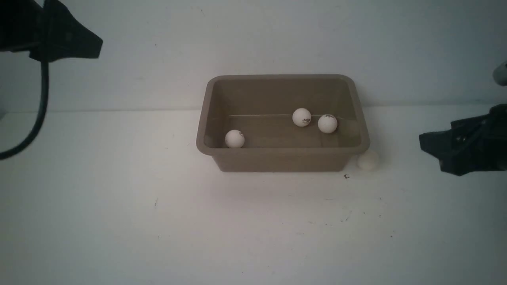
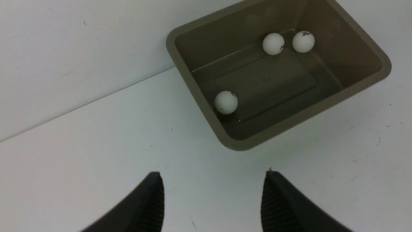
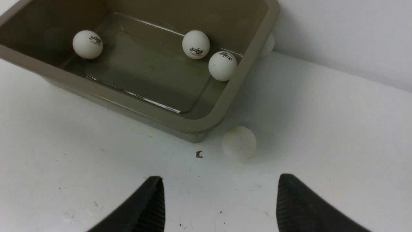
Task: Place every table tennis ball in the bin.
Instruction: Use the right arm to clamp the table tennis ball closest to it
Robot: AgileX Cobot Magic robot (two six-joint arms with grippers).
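The taupe bin [image 1: 283, 160] stands at mid-table against the back wall. Three white table tennis balls lie inside it: one at the front left [image 1: 234, 139] and two side by side at the back right [image 1: 302, 117] [image 1: 327, 123]. Another ball [image 1: 368, 160] rests on the table by the bin's front right corner, ahead of my right gripper [image 3: 219, 180], which is open and empty. One more ball [image 3: 268, 43] peeks out behind the bin's far right corner, half hidden by the rim. My left gripper [image 2: 212, 175] hangs open and empty, high at the far left.
A white wall rises right behind the bin. A small dark speck [image 3: 199, 154] lies on the white table [image 1: 158, 221] near the loose ball. The left arm's black cable [image 1: 39, 111] hangs at the left edge.
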